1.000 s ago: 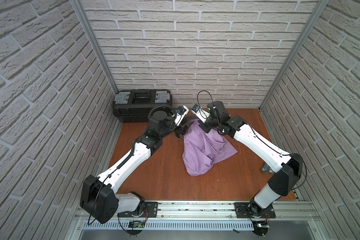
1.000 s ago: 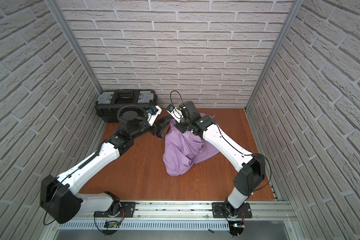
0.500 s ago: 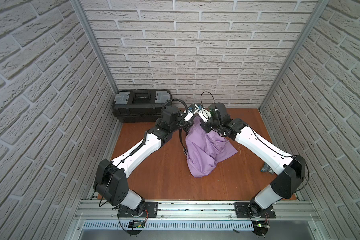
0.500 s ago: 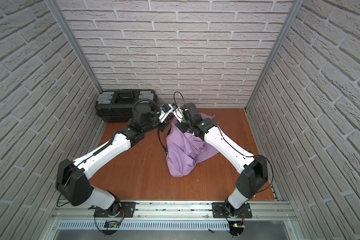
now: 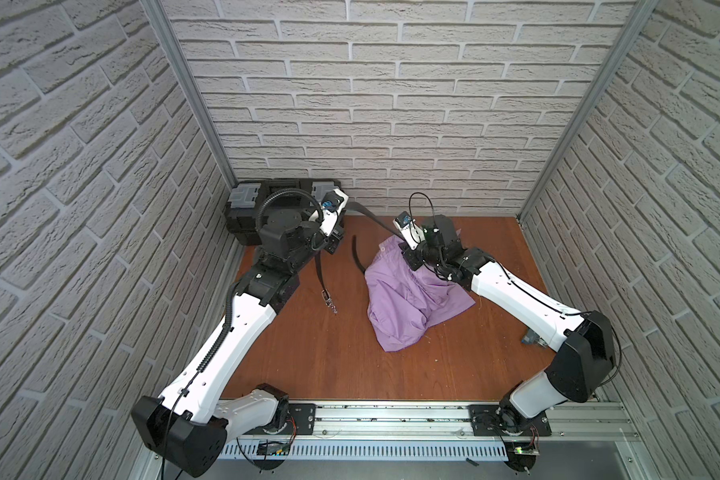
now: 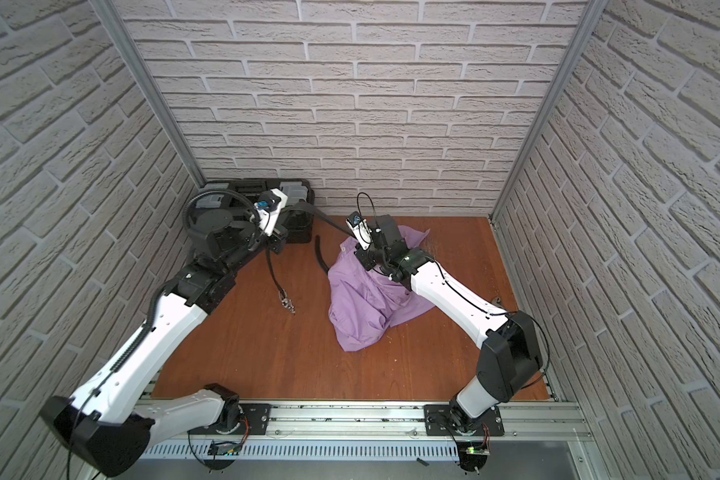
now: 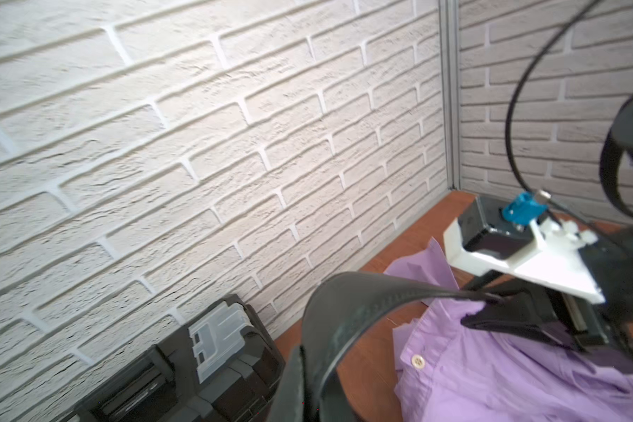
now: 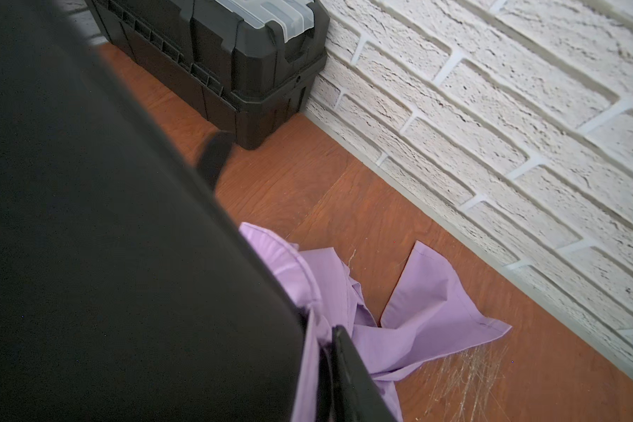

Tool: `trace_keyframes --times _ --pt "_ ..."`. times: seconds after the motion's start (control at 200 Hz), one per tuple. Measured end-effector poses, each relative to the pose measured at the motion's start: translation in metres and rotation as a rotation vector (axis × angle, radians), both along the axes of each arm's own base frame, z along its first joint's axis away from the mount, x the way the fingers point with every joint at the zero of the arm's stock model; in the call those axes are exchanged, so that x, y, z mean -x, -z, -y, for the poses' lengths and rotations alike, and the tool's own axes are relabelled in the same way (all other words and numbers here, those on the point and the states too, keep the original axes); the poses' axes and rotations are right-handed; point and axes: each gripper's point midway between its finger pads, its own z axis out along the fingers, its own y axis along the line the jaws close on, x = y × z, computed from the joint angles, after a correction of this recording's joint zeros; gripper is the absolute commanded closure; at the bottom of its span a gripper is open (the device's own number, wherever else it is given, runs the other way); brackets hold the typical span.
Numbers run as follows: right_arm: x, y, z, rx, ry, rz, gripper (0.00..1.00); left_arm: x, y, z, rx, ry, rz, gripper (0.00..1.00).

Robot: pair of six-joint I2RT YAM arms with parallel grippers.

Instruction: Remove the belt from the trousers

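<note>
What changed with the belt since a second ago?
The left gripper closed on the belt beside the trousers and swung back toward the toolbox, pulling it taut; the buckle now hangs down. The right gripper stayed on the trousers, which barely moved.

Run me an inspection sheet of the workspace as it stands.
Surface: red-brown wood board, scratched and specked near the trousers.
Job's things: belt stretched from left gripper into the lilac trousers waistband, not yet out; buckle dangling below left gripper.
Clutter: black toolbox in back corner; small grey item behind right arm, unidentifiable.
Grippers: left gripper shut on belt; right gripper pinching trousers waistband.
Cables: thin cable loop over right wrist; ribbed conduit over left wrist.
Surroundings: white brick-pattern walls, front rail.
</note>
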Motion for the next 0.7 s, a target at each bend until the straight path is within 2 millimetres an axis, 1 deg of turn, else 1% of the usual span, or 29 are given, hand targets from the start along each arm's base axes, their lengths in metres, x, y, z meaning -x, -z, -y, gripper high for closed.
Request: trace_keyframes --times 0.175,0.27,0.355,0.39,0.445,0.475,0.52,0.615,0.66,0.7 --pt "-0.007 0.010 0.000 -0.040 0.024 -0.020 0.74 0.003 -0.030 -0.066 0.131 -0.163 0.038 1.00" --pt "-0.011 0.013 0.002 -0.050 0.040 -0.027 0.73 0.007 -0.041 -0.094 0.199 -0.231 0.052 1.00" --pt "-0.015 0.018 0.004 -0.059 0.053 -0.033 0.74 0.012 -0.056 -0.118 0.279 -0.290 0.086 1.00" --pt "-0.017 0.021 0.004 -0.063 0.060 -0.039 0.76 0.014 -0.062 -0.129 0.312 -0.319 0.102 1.00" --pt "-0.021 0.026 0.005 -0.065 0.066 -0.047 0.84 0.018 -0.070 -0.145 0.349 -0.357 0.129 1.00" --pt "-0.023 0.027 0.004 -0.073 0.063 -0.049 0.90 0.020 -0.073 -0.149 0.359 -0.359 0.129 1.00" --pt "-0.024 0.027 0.000 -0.086 0.051 -0.045 0.94 0.019 -0.072 -0.149 0.368 -0.346 0.115 1.00" --pt "-0.024 0.025 -0.001 -0.100 0.050 -0.045 0.98 0.012 -0.069 -0.144 0.386 -0.299 0.081 1.00" --pt "-0.024 0.025 0.002 -0.103 0.056 -0.043 0.98 0.008 -0.063 -0.141 0.398 -0.278 0.063 1.00" --pt "-0.024 0.024 0.005 -0.102 0.062 -0.042 0.98 0.004 -0.053 -0.138 0.410 -0.259 0.044 1.00"
